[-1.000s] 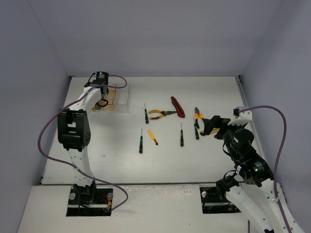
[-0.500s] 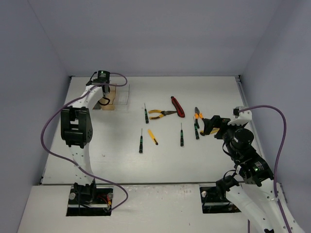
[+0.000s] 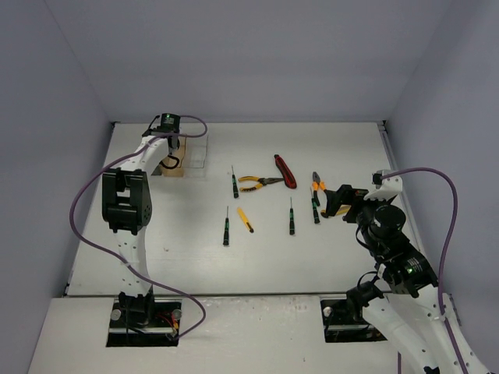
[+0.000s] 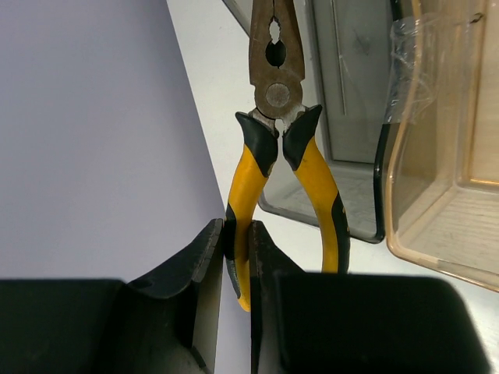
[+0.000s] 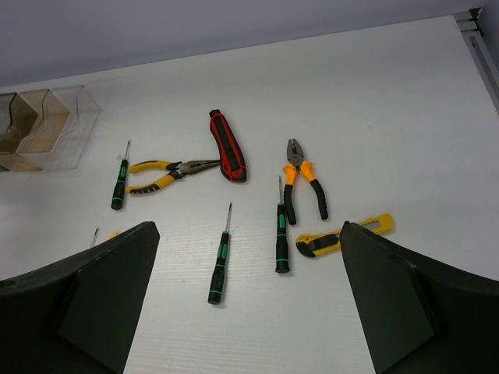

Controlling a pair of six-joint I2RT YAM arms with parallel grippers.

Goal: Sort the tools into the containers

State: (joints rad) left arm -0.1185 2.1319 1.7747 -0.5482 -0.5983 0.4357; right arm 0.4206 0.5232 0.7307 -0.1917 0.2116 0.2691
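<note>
My left gripper (image 4: 238, 249) is shut on one handle of yellow-and-black pliers (image 4: 277, 117), which point away from the wrist over the containers at the far left. The pliers' nose lies over the smoky dark grey bin (image 4: 343, 187), and the amber bin (image 4: 437, 195) is beside it. From above, the left gripper (image 3: 167, 160) sits at the bins (image 3: 195, 152). My right gripper (image 5: 245, 230) is open and empty, above the table near the orange-handled pliers (image 5: 302, 183), a yellow utility knife (image 5: 343, 236) and a screwdriver (image 5: 281, 234).
More tools lie mid-table: yellow long-nose pliers (image 5: 168, 171), a red-handled tool (image 5: 228, 146), three more screwdrivers (image 5: 119, 185) (image 5: 221, 261) and a small yellow tool (image 3: 245, 220). The clear bin (image 5: 74, 117) stands right of the amber one. Walls close in on three sides.
The left arm has shifted slightly to the right at the bins, still holding the pliers. The right arm has not moved.
</note>
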